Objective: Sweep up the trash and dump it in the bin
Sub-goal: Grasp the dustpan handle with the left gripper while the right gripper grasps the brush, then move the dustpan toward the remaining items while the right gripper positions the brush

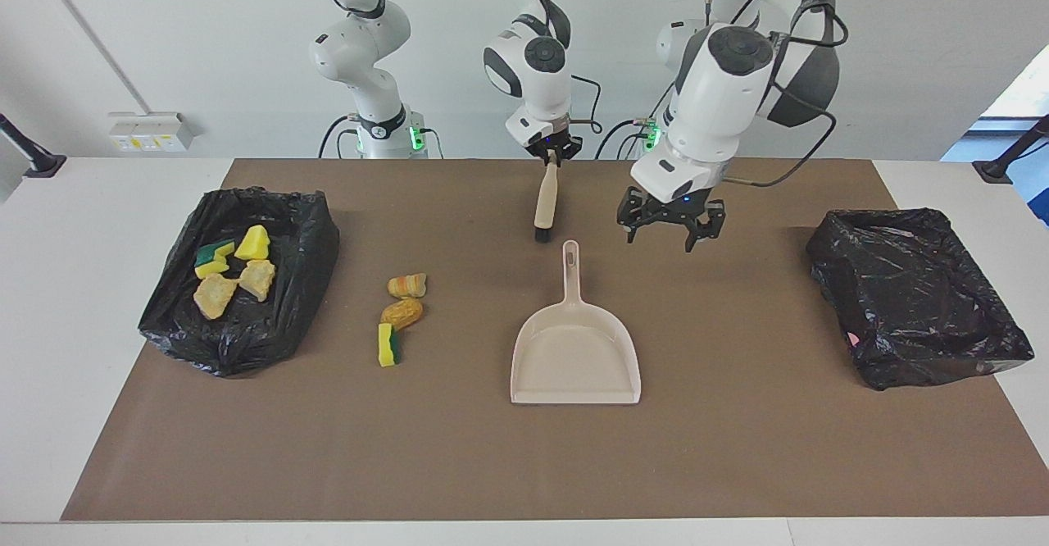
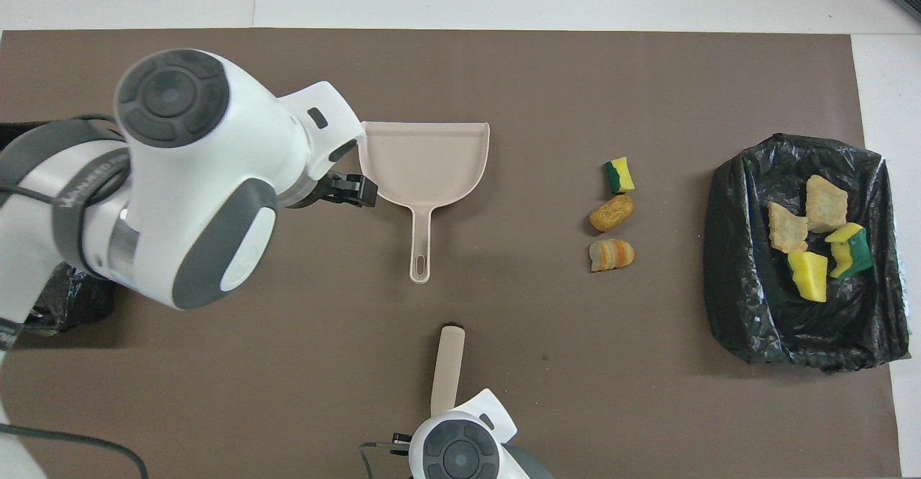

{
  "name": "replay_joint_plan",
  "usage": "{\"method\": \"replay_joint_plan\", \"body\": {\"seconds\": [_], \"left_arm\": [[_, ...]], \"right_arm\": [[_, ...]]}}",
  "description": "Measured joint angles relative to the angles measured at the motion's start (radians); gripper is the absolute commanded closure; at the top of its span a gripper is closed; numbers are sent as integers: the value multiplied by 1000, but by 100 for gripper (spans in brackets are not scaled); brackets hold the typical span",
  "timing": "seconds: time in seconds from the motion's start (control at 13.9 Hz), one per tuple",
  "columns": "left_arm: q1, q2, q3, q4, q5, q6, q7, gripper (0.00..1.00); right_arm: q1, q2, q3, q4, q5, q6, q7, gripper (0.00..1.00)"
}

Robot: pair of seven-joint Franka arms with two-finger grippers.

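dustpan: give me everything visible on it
The dustpan is beige, plastic-looking, one piece: a flat scoop with low side walls and a raised back, plus a straight slim handle with a hanging slot at its end. It is empty and lies flat on the brown mat, handle pointing at the robots, open lip away from them. The brush tip lies just short of the handle end, apart. The left gripper hangs beside the scoop, not touching it.

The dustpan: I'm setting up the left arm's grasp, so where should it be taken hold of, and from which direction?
Grip the dustpan by its slim handle, coming straight down from above; it lies flat, handle pointing toward the robots, narrow enough for the end effector.
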Motion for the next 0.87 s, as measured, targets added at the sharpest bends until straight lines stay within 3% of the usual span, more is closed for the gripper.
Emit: {"method": "replay_joint_plan", "body": {"seconds": [0.29, 0.5, 0.87], "left_arm": [[-22, 139, -92, -10, 109, 112, -188, 0], [-25, 183, -94, -23, 110, 172, -220, 0], [-55, 218, -98, -83, 158, 249, -312, 0]], "right_arm": [[-133, -109, -7, 35, -29, -241, -112, 100], [-280, -201, -14, 35, -129, -405, -249, 100], [-462, -213, -17, 46, -341, -463, -475, 100]]}}
